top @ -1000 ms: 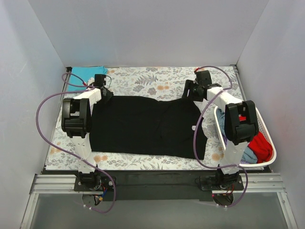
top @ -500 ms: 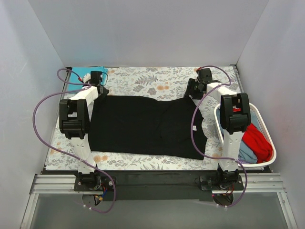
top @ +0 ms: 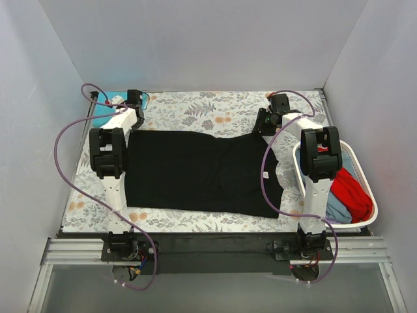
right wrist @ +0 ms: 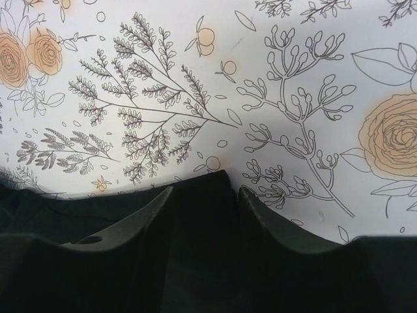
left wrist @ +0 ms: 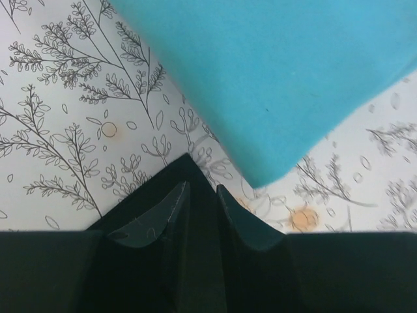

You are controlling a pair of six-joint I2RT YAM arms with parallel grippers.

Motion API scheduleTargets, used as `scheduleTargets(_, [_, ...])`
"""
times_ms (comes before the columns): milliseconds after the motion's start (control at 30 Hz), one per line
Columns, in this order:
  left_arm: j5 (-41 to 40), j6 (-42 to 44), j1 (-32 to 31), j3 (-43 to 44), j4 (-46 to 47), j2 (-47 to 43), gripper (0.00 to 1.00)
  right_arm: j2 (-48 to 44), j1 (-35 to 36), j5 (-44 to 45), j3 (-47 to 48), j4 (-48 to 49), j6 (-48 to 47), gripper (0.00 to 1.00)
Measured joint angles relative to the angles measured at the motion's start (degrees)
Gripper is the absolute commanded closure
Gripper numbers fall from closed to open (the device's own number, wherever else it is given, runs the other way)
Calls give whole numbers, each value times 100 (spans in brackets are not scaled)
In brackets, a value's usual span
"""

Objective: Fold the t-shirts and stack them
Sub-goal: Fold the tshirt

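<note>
Both sets of fingers not yet shut on far corners of black t-shirt (top: 202, 171): left fingers (left wrist: 199, 218), right fingers (right wrist: 205, 212). Best lifted evenly, clear of teal t-shirt (left wrist: 280, 72).

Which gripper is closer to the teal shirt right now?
Left. The left gripper is closing on the black shirt corner right beside the teal shirt; the right gripper is at the opposite far corner, across the table.

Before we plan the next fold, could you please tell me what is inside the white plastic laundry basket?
The white plastic laundry basket holds a crumpled red cloth shirt and a light-blue cloth shirt. The right arm covers part of it, so anything beneath cannot be seen.
</note>
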Motion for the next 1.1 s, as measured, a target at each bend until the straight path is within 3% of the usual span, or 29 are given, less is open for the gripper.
scheduleTargets(300, [-496, -400, -7, 691, -656, 562, 79, 4, 0, -103, -9, 22, -2, 50])
scheduleTargets(533, [-616, -538, -9, 776, -837, 616, 88, 20, -2, -190, -9, 50, -9, 53])
scheduleTargets(633, [-632, -551, -7, 776, -874, 616, 100, 31, -2, -229, -9, 50, -17, 60])
scheduleTargets(867, [-525, -498, -7, 732, -796, 588, 100, 57, -2, -256, -9, 37, -31, 83])
scheduleTargets(1100, [-179, -391, 28, 413, -435, 389, 100, 57, -2, -254, -9, 35, -26, 93])
